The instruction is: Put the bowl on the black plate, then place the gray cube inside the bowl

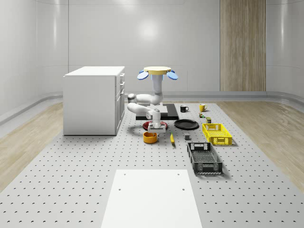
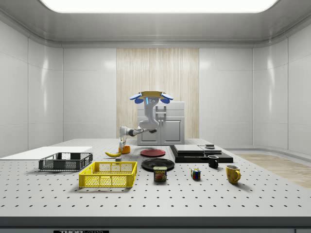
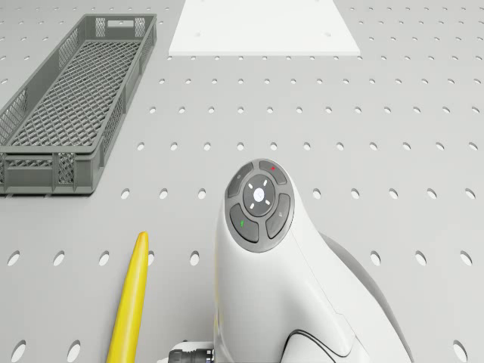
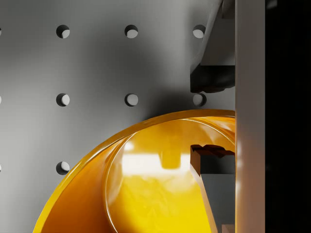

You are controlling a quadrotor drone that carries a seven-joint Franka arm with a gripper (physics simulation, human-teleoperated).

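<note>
Pale walls and a wood-panelled strip are enclosing a wide grey perforated table (image 1: 71, 180). Going from the whole-scene view's left, a white cabinet (image 1: 94, 99) is standing on the table, and the drone (image 1: 157, 72) is seen hovering just beside it, over the table's middle, with its white arm (image 1: 142, 105) being bent downward. The gripper (image 4: 209, 119) is being held over the orange bowl (image 1: 150, 137), which is sitting on the table just in front of a red plate (image 1: 154, 126). In the wrist view, the fingers are being held apart across the bowl's rim, one fingertip (image 4: 210, 77) outside the wall and the other inside; whether the pads are pressing the wall cannot be judged for certain. A banana (image 1: 172, 138) is lying just beside the bowl. Further right, the black plate (image 1: 186, 124) is lying bare, apart from the bowl. A small dark block, possibly the gray cube (image 1: 187, 137), is resting near it. A gray crate (image 1: 204, 158) and a yellow basket (image 1: 216, 133) are placed at the right.
</note>
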